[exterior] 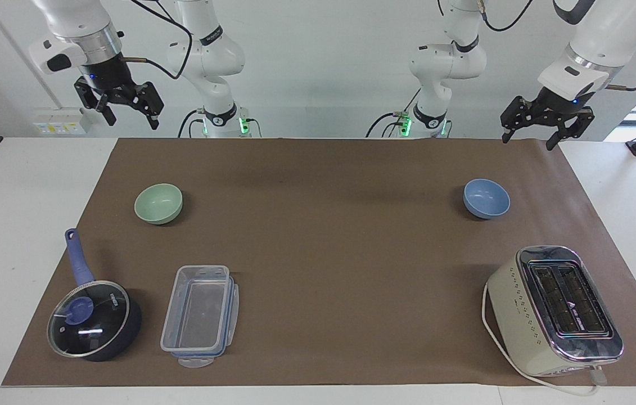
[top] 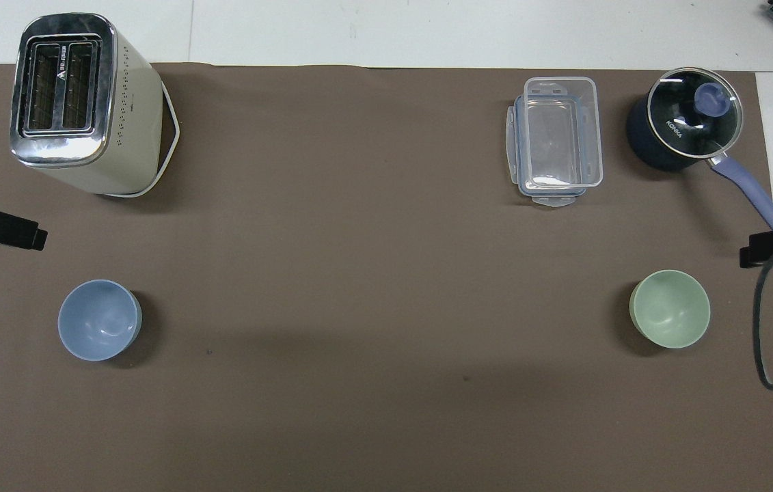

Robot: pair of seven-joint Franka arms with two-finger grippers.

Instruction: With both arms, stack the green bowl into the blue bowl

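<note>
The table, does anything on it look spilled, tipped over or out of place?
Nothing stands out. The green bowl and blue bowl sit upright and apart on the brown mat; the toaster, saucepan and clear container look undisturbed.

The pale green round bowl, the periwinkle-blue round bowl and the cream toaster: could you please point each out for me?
Pale green round bowl (exterior: 158, 202): facing view, on its inner hollow.
Periwinkle-blue round bowl (exterior: 486, 197): facing view, on its inner hollow.
Cream toaster with chrome top (top: 133, 123): overhead view, on its cream side wall.
</note>
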